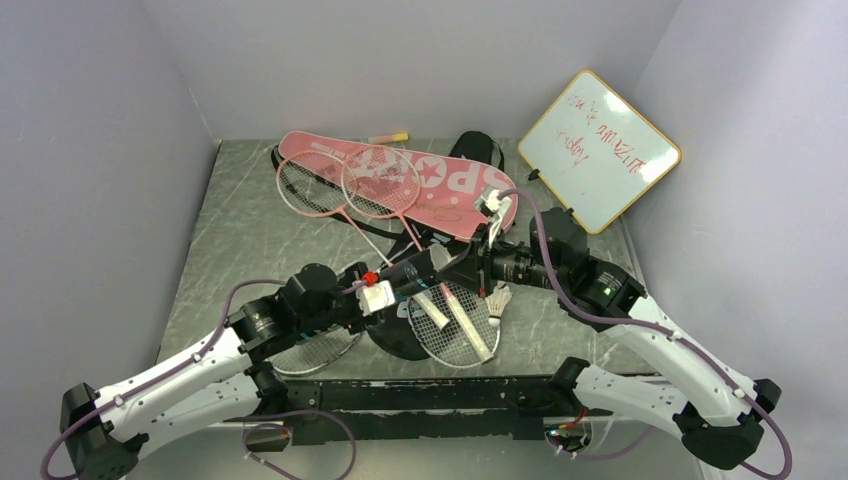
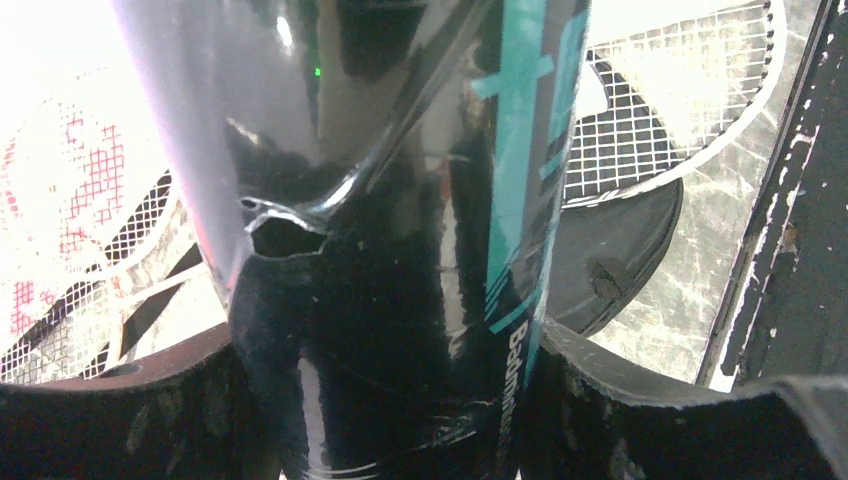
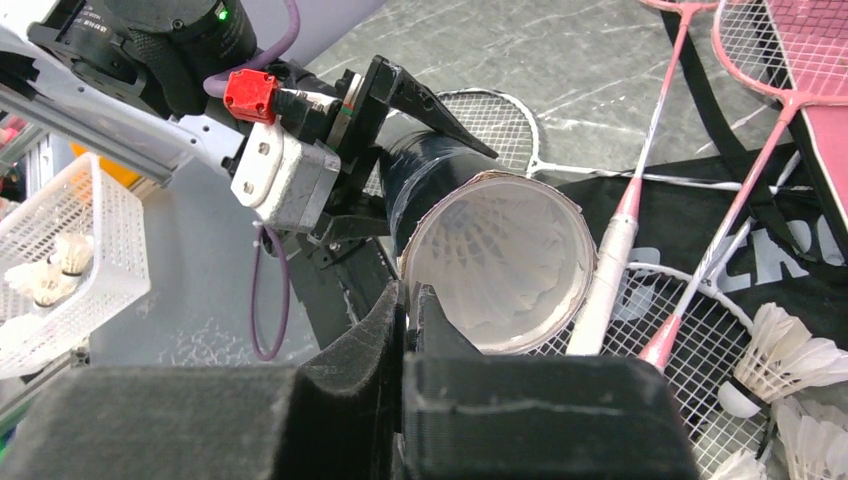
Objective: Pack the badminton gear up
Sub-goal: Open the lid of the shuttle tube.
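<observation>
My left gripper (image 1: 385, 290) is shut on the dark tube (image 1: 420, 268) and holds it lying sideways above the rackets; the tube fills the left wrist view (image 2: 400, 250). The tube's open mouth (image 3: 495, 260) faces my right gripper (image 3: 410, 300), which is shut on its near rim. A white feather shuttlecock sits inside the tube. Two pink rackets (image 1: 345, 185) lie on the pink "SPORT" cover (image 1: 440, 185). A white racket (image 1: 455, 335) lies on the black "CROSSWAY" cover (image 3: 700, 225). Loose shuttlecocks (image 3: 790, 360) lie at the right.
The whiteboard (image 1: 598, 150) leans at the back right. A pink-yellow marker (image 1: 388, 137) lies at the back wall. A white basket (image 3: 60, 260) holding shuttlecocks shows at the left of the right wrist view. Grey walls enclose the table.
</observation>
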Controlling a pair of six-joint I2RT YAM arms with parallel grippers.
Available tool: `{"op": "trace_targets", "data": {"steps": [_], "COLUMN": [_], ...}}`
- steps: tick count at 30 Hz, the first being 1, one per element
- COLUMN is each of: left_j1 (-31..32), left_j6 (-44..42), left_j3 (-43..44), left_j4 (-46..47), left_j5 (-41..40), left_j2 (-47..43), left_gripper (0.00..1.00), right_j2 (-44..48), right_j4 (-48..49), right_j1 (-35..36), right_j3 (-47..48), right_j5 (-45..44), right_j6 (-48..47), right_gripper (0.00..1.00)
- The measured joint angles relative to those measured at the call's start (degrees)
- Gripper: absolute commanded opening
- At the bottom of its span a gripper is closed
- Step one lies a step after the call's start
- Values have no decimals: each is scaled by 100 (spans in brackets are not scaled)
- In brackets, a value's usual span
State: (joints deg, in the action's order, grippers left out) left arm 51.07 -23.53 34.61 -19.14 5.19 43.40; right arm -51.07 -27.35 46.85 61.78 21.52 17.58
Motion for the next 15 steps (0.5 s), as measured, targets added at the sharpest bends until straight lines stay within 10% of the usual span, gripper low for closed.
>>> {"op": "trace_targets", "data": {"steps": [15], "left_j1": [15], "left_j6": [-81], "left_j3": [0], "left_j4": [199], "left_j5": [-105], "left_j2": [33], "left_gripper": [27], "right_j2": [168], "right_j4": [-184], "right_j1": [90], "right_j3": [11], "right_j5": [-507], "right_j6": [103], "right_gripper": [0]}}
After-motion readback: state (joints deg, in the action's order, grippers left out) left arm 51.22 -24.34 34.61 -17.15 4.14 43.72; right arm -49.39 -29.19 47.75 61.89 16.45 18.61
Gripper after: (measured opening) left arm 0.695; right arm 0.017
